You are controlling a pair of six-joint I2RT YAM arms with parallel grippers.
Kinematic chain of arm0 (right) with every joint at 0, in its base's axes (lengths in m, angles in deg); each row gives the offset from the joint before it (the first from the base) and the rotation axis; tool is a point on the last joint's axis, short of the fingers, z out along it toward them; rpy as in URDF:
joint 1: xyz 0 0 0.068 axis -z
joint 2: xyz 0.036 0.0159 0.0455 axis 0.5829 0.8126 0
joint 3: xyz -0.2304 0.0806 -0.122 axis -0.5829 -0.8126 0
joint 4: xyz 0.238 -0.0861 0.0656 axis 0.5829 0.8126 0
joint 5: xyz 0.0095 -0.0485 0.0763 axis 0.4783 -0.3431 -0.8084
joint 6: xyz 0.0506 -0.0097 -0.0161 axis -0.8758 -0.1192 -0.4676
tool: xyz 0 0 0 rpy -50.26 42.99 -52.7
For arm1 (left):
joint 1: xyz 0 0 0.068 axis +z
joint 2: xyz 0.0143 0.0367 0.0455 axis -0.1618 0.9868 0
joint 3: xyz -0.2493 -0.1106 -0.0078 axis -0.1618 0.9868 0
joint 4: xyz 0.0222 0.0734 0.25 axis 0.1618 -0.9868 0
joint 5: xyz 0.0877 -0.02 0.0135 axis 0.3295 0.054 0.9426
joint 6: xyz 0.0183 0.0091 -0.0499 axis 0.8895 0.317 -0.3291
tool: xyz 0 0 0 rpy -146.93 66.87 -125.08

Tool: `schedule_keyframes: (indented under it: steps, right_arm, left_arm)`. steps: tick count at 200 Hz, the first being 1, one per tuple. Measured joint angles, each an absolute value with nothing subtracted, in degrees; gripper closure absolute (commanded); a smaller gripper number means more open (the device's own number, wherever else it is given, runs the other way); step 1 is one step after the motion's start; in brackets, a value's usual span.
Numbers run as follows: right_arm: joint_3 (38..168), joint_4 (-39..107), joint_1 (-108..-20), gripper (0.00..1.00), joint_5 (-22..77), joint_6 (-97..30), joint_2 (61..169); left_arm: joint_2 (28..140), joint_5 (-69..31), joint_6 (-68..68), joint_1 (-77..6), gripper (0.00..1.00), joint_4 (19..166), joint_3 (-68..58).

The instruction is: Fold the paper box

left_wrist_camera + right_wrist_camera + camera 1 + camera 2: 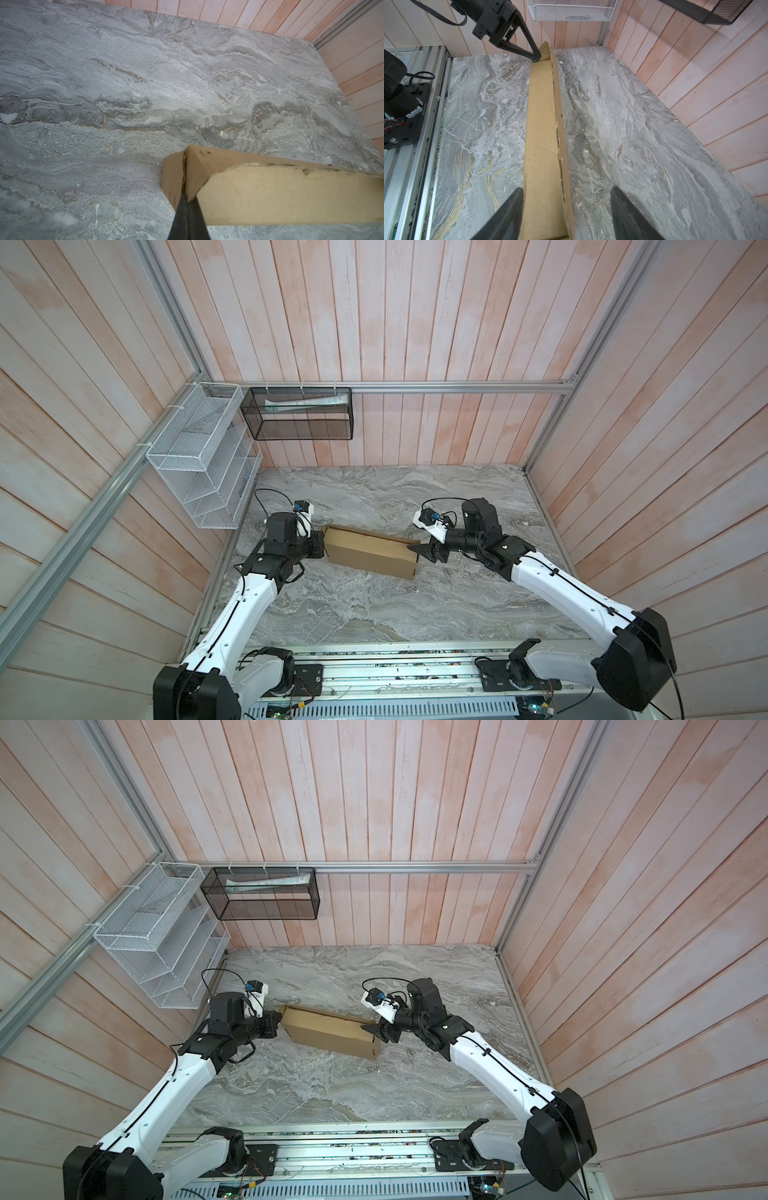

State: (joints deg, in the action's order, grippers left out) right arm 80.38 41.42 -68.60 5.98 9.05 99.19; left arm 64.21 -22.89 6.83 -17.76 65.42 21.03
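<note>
No readable text, label or number on paper box [370,549]. Sheet [305,403] in black mesh basket [299,432] maybe printed; too blurred to read.

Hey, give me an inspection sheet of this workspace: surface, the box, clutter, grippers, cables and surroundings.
Surface: grey marbled tabletop, small pale flecks.
Job's things: paper box, tan cardboard, folded long and narrow, held skewed above the tabletop by the left gripper.
Clutter: nothing seen.
Grippers: left gripper shut, tips at one end corner of the box; right gripper open, fingers either side of the other end.
Cables: black loops at both wrist cameras, clear of the box.
Surroundings: plank walls, aluminium rail, white wire rack, black mesh basket holding papers.
</note>
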Motion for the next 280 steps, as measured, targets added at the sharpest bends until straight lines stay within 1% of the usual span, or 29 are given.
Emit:
schedule_keyframes:
  steps: [35, 74, 148, 215, 280]
  right_arm:
    - [79.6, 40.7, -68.6, 0.35, 6.4, 8.0, 97.9]
    - [77.3, 41.0, -68.1, 0.35, 8.9, 7.6, 94.2]
    - [70.2, 42.3, -63.9, 0.36, 12.5, 4.4, 87.3]
    - [69.4, 41.9, -63.8, 0.38, 12.2, 3.1, 89.1]
    - [69.6, 40.7, -63.9, 0.39, 10.8, 3.2, 94.6]
  left_arm:
    - [64.7, -22.9, 6.8, -17.8, 1.0, 65.6, 21.0]
    - [64.7, -22.9, 6.8, -17.8, 1.0, 65.6, 21.0]
    - [64.8, -23.4, 6.8, -17.8, 1.0, 65.7, 21.0]
    - [65.3, -24.3, 6.8, -17.8, 1.0, 66.4, 21.0]
    - [65.3, -24.3, 6.8, -17.7, 1.0, 66.4, 21.0]
